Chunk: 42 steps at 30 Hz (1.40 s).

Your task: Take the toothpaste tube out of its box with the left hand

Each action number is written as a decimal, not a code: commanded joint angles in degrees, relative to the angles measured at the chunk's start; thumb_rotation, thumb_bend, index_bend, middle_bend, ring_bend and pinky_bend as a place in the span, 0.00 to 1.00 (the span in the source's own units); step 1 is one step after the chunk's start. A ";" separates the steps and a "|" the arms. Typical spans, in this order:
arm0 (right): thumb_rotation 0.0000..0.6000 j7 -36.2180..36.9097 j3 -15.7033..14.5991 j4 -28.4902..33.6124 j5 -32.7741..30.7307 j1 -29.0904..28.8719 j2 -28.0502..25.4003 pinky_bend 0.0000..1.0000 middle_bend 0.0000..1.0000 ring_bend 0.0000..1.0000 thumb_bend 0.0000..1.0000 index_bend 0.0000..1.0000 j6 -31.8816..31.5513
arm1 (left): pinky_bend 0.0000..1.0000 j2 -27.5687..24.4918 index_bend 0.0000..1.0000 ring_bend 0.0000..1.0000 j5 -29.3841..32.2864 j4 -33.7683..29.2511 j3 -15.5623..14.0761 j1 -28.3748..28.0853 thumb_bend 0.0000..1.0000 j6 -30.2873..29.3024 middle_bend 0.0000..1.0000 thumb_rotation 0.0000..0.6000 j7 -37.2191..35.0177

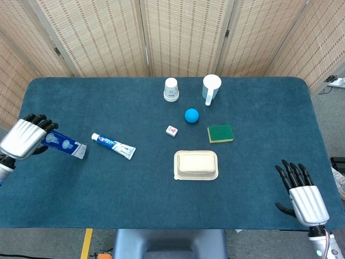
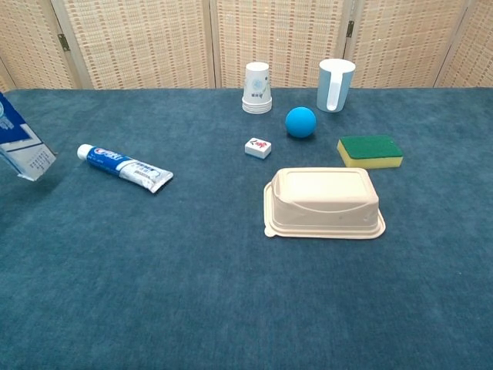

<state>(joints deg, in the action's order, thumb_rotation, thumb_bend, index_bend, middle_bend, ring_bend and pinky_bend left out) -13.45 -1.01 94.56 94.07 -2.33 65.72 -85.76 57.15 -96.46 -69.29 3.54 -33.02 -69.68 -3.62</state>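
While the left robot hand [image 1: 24, 138] grips the toothpaste box [image 1: 64, 144] near the left edge of the surface [image 1: 108, 205], the toothpaste tube [image 1: 114, 145] lies flat on the blue cloth just beside the box's open end, apart from it, its cap pointing toward the left edge. The tube is out, so the task looks essentially done. In the chest view only the tilted box shows at the left border, not the robot hand itself.

The right robot hand [image 1: 302, 195] rests near the front right corner, holding nothing, fingers extended and slightly apart.

What remains risky is the box: it is held above the surface, clear of the cloth (how high is hard to tell from above), and a careless lowering or sweep toward the middle could nudge the tube and roll it. Releasing the box from a tilt could also let it topple onto the tube.

Further toward the back edge stand a paper cup [image 1: 171, 89] and a white mug [image 1: 211, 88], with a blue ball [image 1: 191, 115], a small tile [image 1: 171, 130], a green sponge [image 1: 220, 133] and a lidded container [image 1: 196, 164] around the middle, all well apart from the left robot hand.
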 commanded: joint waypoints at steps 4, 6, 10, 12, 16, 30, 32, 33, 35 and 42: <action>1.00 -0.40 -0.03 0.17 -0.09 -0.12 0.12 0.00 0.00 0.00 0.13 0.00 0.28 | 0.33 8.73 0.29 0.23 1.81 10.60 -2.38 0.87 0.13 1.85 0.37 1.00 -10.01; 1.00 -0.31 -0.03 0.22 -0.13 -0.05 0.08 0.00 0.00 0.00 0.13 0.00 0.14 | 0.20 9.69 0.15 0.11 2.79 11.90 -2.56 0.76 0.11 3.55 0.21 1.00 -10.28; 1.00 -0.05 0.01 0.15 -0.14 0.01 -0.01 0.00 0.00 0.00 0.13 0.00 -0.05 | 0.03 10.21 0.00 0.00 4.09 12.59 -2.05 0.64 0.09 4.01 0.00 1.00 -9.84; 1.00 -0.01 -0.03 0.14 -0.13 -0.03 -0.05 0.00 0.00 0.00 0.13 0.00 0.06 | 0.01 9.65 0.00 0.00 4.29 12.43 -1.80 0.71 0.09 3.35 0.00 1.00 -9.38; 1.00 -0.05 -0.12 0.13 0.06 -0.03 -0.03 0.00 0.00 0.00 0.13 0.00 0.02 | 0.00 7.39 0.00 0.00 5.85 11.09 -1.19 1.11 0.09 3.52 0.00 1.00 -6.66; 1.00 -0.50 -0.15 0.25 0.02 -0.07 0.11 0.00 0.00 0.00 0.13 0.00 0.11 | 0.00 4.23 0.00 0.00 8.22 5.96 -1.67 2.96 0.10 4.52 0.00 1.00 0.35; 1.00 -0.29 -0.14 0.24 0.05 0.03 0.02 0.00 0.00 0.00 0.13 0.00 -0.12 | 0.00 3.72 0.00 0.00 8.58 3.77 -1.75 3.43 0.10 4.34 0.00 1.00 2.48; 1.00 -0.16 -0.12 0.24 0.06 0.07 -0.04 0.00 0.00 0.00 0.13 0.00 -0.24 | 0.00 3.52 0.00 0.00 8.80 2.69 -1.80 3.77 0.10 4.11 0.00 1.00 3.53; 1.00 0.10 -0.10 0.18 0.13 0.13 -0.14 0.00 0.00 0.00 0.13 0.00 -0.45 | 0.00 3.40 0.00 0.00 9.33 0.47 -1.85 4.64 0.11 3.36 0.00 1.00 5.44; 1.00 0.34 -0.28 0.15 0.36 0.11 -0.26 0.00 0.00 0.00 0.13 0.00 -0.35 | 0.00 6.90 0.00 0.00 11.75 -5.39 -2.82 10.25 0.11 -1.70 0.00 1.00 9.64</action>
<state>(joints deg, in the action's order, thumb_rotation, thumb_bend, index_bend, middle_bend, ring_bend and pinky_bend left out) -13.11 -1.27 94.70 94.43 -2.23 65.47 -86.12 62.35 -85.56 -73.22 1.27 -24.96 -69.15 5.05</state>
